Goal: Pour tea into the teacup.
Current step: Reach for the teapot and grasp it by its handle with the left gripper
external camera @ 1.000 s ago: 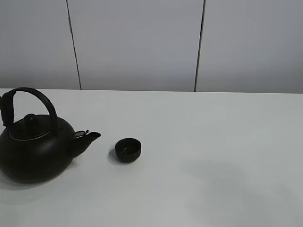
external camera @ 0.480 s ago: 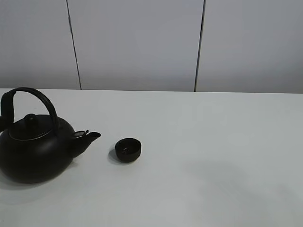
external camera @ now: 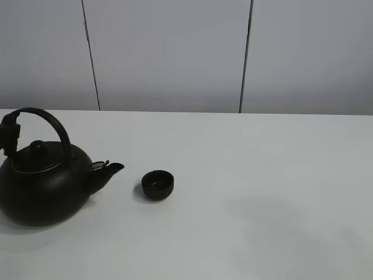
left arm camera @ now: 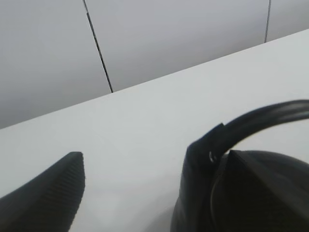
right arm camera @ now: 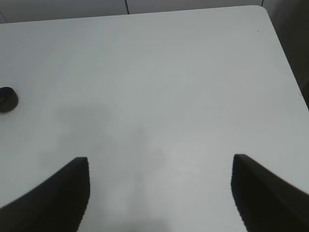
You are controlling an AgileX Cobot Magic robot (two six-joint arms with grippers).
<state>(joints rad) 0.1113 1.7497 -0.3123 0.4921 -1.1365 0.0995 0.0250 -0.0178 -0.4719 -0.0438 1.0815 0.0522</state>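
Teacup (external camera: 157, 184) stands upright on the table (external camera: 262, 175), just beside the spout (external camera: 113, 168) of the kettle (external camera: 44, 186), not touching it. The left gripper (left arm camera: 157, 164) is at the end of the kettle's handle (external camera: 52, 119) that is far from the spout. Its jaws stand apart and hold nothing; one finger (left arm camera: 58, 188) is clear of the handle, and the other I cannot make out against the dark kettle. I judge the step is to take the handle: close firmly, lift little, tilt slowly, because the cup is small. The right gripper (right arm camera: 160, 162) is open and empty, well beyond the cup from the kettle. Inside the cup only a small glint shows, and how full it is I cannot tell. The kettle's lid (external camera: 38, 149) is on, so its content is hidden.
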